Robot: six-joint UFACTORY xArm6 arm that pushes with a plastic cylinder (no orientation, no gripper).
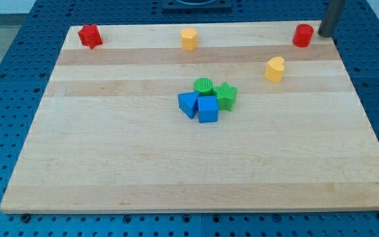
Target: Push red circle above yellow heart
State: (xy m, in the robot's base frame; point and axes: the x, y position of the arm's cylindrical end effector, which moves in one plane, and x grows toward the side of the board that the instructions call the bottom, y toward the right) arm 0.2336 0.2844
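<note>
At the table's top right corner we have my tip [326,34] set just beside the red circle [302,35], on its right side and apart from it by a thin gap. We carry no jaws at all: the arm ends in a plain rod, so there is nothing to open or close.

The red circle sits close to the top edge, near that right corner. The yellow heart [275,69] lies below it and a little toward the left, well clear of the right edge. We judge the step in hand to be the approach: the tip is lined up behind the circle and has not yet touched it.

The next move, as we read it, calls for a short, steady push toward the left edge, parallel to the top edge, until the circle stands directly above the heart. It should be a gentle one, since the circle could roll off the rod's side and drift toward the top edge.
</note>
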